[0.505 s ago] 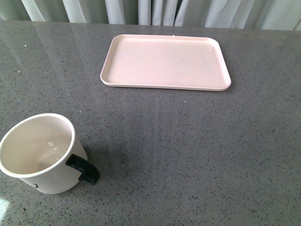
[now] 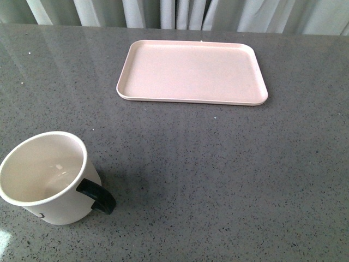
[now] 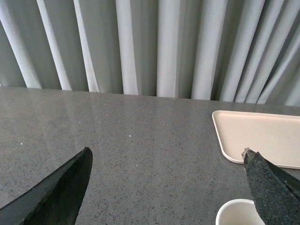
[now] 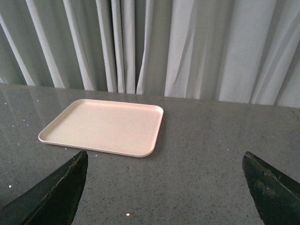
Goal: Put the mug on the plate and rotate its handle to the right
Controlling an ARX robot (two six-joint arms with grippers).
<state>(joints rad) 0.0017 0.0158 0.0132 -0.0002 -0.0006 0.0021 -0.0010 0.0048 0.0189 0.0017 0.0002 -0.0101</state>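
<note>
The white mug [image 2: 46, 177] stands upright and empty on the grey table at the near left, its black handle [image 2: 98, 196] pointing right and towards me. The pale pink plate [image 2: 192, 72] lies empty at the far middle. Neither gripper shows in the front view. In the left wrist view my left gripper [image 3: 166, 161] is open and empty, with the mug's rim [image 3: 236, 213] by one fingertip and the plate [image 3: 260, 138] beyond. In the right wrist view my right gripper [image 4: 164, 161] is open and empty above bare table, with the plate [image 4: 105, 126] ahead.
The grey speckled table [image 2: 218, 164] stretches between mug and plate. Pale curtains [image 2: 180, 11] hang behind the table's far edge.
</note>
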